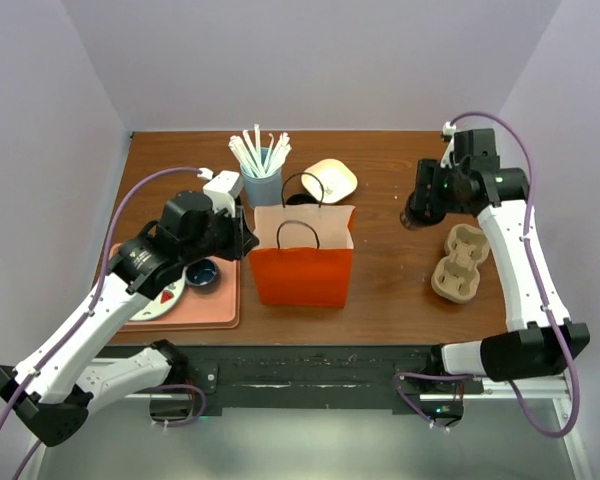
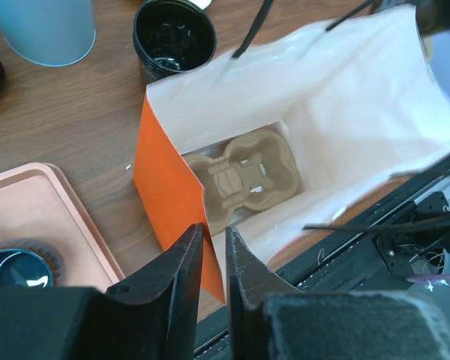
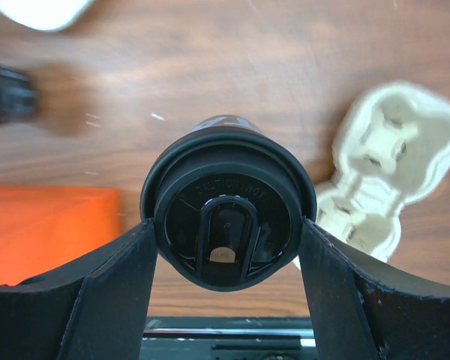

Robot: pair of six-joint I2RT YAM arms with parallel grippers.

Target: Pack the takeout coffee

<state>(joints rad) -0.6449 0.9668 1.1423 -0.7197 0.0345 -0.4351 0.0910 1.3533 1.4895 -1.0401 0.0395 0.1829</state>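
Takeout coffee gripped at lid rim by right end effector, positioned over bench, right of orange bag, near pulp cup carrier. Left end effector clenched on bag's left wall edge. Second carrier seated in bag bottom.

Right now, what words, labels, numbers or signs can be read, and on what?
No text can be quoted.
Lid of the takeout coffee, in the right hand: raised lettering, too blurred to read.
On the plate: red marking, too small to read.
On the orange bag: no print visible.
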